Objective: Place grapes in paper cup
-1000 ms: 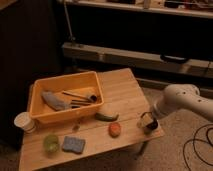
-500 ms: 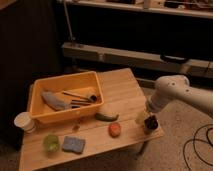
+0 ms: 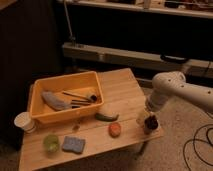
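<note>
Camera view shows the gripper (image 3: 145, 119) low at the right edge of the table (image 3: 125, 90), its jaws spread wide and gripping nothing, with the grapes (image 3: 151, 125) just beside them on the wood. Farther from the jaws lie the orange-red fruit (image 3: 114, 129) and the green vegetable (image 3: 107, 116), then the yellow bin (image 3: 67, 80). The paper cup (image 3: 23, 121) stands farthest away, at the opposite edge.

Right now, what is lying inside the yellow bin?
Grey cloth, dark utensils; anything beneath the cloth is hidden. The gripper is outside it, at the table edge by the grapes.
</note>
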Robot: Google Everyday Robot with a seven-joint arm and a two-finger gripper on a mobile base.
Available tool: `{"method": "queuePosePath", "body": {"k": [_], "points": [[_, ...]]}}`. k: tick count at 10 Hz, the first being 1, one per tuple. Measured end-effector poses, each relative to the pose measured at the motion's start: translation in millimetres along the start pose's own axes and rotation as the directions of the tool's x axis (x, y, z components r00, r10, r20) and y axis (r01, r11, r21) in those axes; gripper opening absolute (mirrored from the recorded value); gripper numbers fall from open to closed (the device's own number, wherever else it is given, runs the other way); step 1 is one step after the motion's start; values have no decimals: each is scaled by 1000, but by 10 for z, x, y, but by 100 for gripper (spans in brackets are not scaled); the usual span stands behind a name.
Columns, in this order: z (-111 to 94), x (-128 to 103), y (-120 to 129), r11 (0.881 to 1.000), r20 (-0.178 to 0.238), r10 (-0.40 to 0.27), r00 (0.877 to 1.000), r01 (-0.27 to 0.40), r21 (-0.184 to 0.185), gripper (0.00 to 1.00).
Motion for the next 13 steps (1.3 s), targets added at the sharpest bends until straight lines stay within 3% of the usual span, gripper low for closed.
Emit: {"method": "queuePosePath", "body": {"k": [5,12,13], "points": [[165,97,89,1000,19,13,1000,-13,-3,77],[251,206,148,999,47,35,998,-36,27,4],[248,218,146,999,56,40,998,-41,29,1]]}}
